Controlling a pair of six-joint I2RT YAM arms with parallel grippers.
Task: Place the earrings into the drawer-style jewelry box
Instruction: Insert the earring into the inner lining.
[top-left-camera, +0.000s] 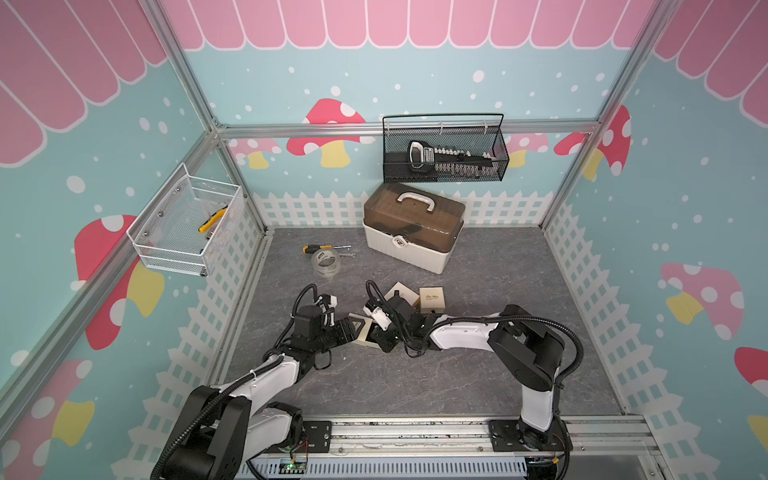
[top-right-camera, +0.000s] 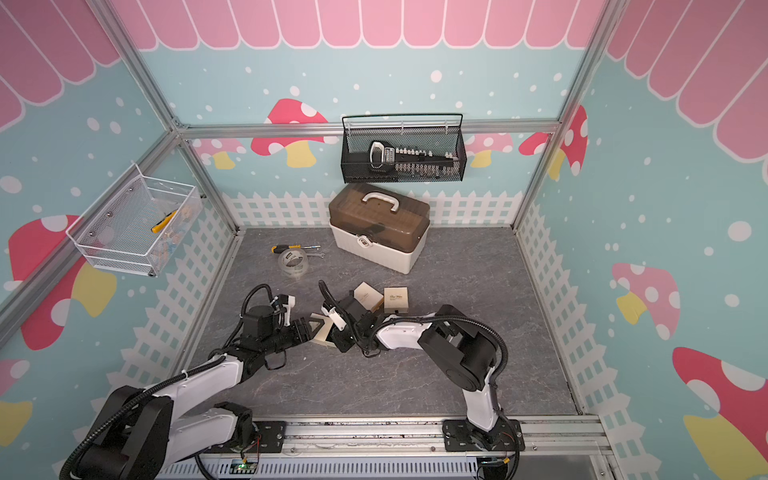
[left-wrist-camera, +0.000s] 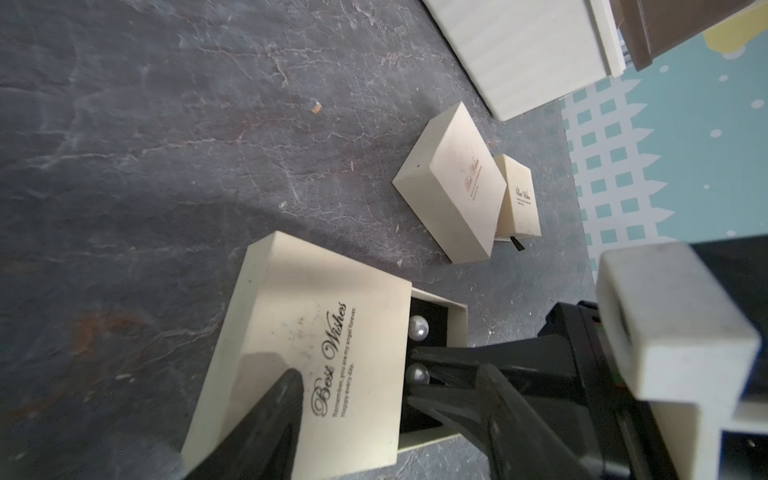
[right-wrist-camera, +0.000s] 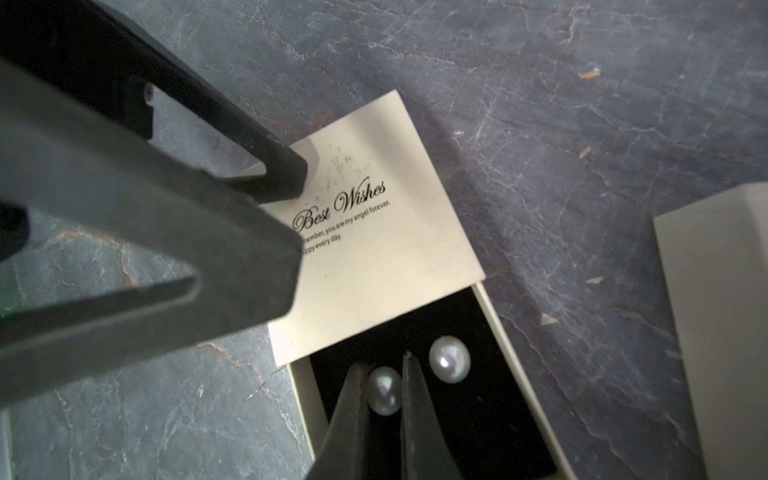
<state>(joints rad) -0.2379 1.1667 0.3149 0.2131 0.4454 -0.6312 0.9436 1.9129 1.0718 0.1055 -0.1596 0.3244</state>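
The left hand (top-left-camera: 350, 327), spread, rests a fingertip (right-wrist-camera: 291, 178) on the jewelry box's cream sleeve (right-wrist-camera: 374, 257), probably pinning it to the table (right-wrist-camera: 582, 124) so the half-open drawer (right-wrist-camera: 496, 320) stays put. The right hand (right-wrist-camera: 383, 365) pinches one pearl earring (right-wrist-camera: 384, 392) inside that drawer, and the other earring (right-wrist-camera: 449, 359) lies just beside it.

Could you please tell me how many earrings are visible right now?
2. The gripped earring sits in the right gripper, inside the open drawer. The free earring lies beside it on the black lining. No others show, and none seems hidden.
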